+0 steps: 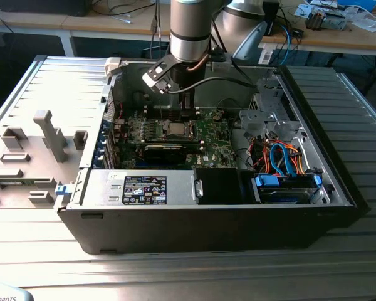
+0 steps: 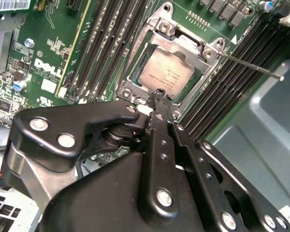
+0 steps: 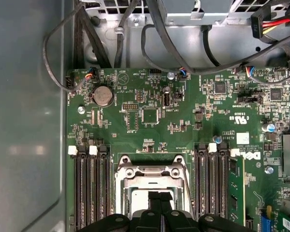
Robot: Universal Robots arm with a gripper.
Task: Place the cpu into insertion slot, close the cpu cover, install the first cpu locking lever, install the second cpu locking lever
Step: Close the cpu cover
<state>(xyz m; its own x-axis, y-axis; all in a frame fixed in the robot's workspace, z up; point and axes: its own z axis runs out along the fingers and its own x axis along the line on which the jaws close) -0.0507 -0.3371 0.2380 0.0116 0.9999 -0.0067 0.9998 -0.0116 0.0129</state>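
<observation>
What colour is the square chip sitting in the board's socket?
The cpu is dull silver-grey, clearest in the second wrist view.

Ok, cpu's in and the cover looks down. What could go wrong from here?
1. The gripper, fingers together, is at the cover edge, right beside the cpu. A slip could scrape the cpu or the board.
2. One lever juts free over the memory slots, so the cover is probably not clamped and might lift.

Dull grey metal cpu (image 2: 166, 77); brighter bare-metal cpu cover (image 2: 135, 67).
</observation>
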